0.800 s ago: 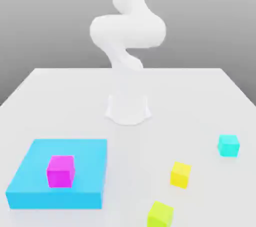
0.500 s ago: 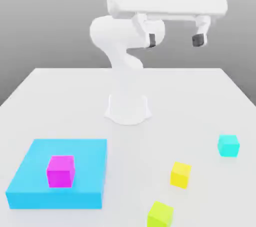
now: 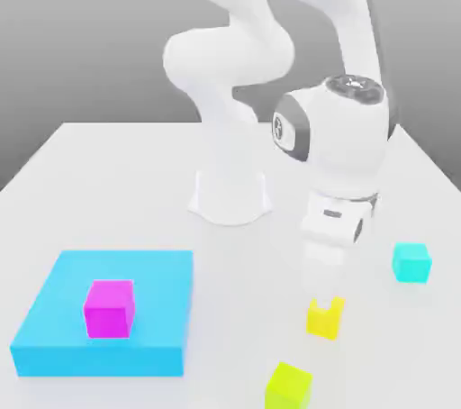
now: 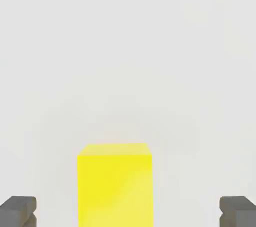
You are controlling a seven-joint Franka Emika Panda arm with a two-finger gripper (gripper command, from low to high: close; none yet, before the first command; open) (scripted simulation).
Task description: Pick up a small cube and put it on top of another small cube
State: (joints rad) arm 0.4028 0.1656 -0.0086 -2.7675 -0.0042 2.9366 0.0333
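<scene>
Gripper [image 4: 128, 212] is spread wide, nothing pinched: in the hand view its two dark fingertips stand well apart w/ the yellow cube [image 4: 115, 188] btwn them, bare surface showing on both sides of it, so no contact w/ either tip there. In the ext. view the arm [image 3: 347, 141] reaches out & down, hand right over/at the yellow cube, whose top edge is partly hidden by a white finger. Yellow cube sits on the white table [image 3: 243, 299], slightly turned, toward the ext. view's right. Lime cube [image 3: 288, 387] is near it, closer to the cam, also on the table & turned a bit. Cyan cube [image 3: 411, 263] is farther to the ext. view's right & farther back, apart from the others. Magenta cube [image 3: 110, 309] rests on top of the flat blue block [image 3: 162, 308], at the ext. view's left.
</scene>
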